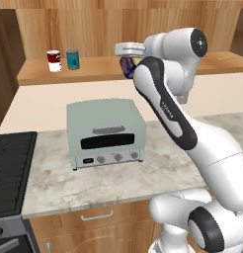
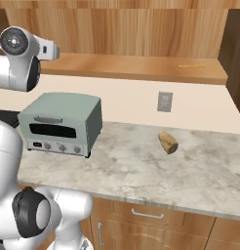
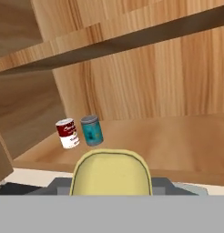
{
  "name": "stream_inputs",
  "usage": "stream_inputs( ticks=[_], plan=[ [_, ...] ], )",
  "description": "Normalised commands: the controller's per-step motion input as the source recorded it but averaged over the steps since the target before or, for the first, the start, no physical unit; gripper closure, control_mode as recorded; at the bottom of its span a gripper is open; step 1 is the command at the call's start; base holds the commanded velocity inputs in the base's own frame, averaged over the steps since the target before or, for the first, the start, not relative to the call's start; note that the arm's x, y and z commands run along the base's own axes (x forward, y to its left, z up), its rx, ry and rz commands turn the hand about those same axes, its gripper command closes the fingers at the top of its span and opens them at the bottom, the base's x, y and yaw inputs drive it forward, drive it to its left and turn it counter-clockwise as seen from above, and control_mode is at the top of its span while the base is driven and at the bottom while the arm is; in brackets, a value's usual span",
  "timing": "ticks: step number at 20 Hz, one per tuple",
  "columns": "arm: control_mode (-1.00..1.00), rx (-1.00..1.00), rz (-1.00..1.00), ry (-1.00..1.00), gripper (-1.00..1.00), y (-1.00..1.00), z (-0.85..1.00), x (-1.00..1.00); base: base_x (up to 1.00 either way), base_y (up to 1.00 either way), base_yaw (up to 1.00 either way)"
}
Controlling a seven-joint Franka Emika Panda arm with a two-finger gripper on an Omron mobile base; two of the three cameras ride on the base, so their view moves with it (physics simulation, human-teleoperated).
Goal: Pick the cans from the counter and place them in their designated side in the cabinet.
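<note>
Marbled stone counter [image 1: 118, 185] below, long wooden shelf [image 1: 99, 69] above it, a mint toaster oven [image 1: 106, 131] standing between on the stone. At the shelf's left end the teal can [image 1: 72, 59] stands upright just beside a red-and-white can [image 1: 54, 61], so that side looks to be the cans' spot. Gripper [image 1: 128, 67] is pinched on the dark blue can [image 1: 127, 68] and holds it at shelf height near the shelf's front edge, well right of the other two; in the hand view its yellow top [image 3: 110, 173] sits close under the camera. Arm rises beside the toaster, forearm angled up and back, hand reaching level toward the shelf. Judged: carrying the second can in; it needs to travel left toward the teal one.
</note>
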Motion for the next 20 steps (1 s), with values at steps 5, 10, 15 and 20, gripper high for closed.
stream_inputs(
  ticks=[5,10,15,20],
  plan=[
    [-1.00,0.00,0.00,0.01,1.00,0.05,-0.01,0.26,0.00,0.00,0.00],
    [-1.00,0.00,0.00,0.00,1.00,0.02,-0.01,0.26,0.00,0.00,0.00],
    [-1.00,0.00,0.00,0.00,1.00,0.07,-0.03,0.26,0.00,0.00,0.00],
    [-1.00,0.00,0.00,0.00,1.00,0.09,-0.06,0.27,0.00,0.00,0.00]
  ],
)
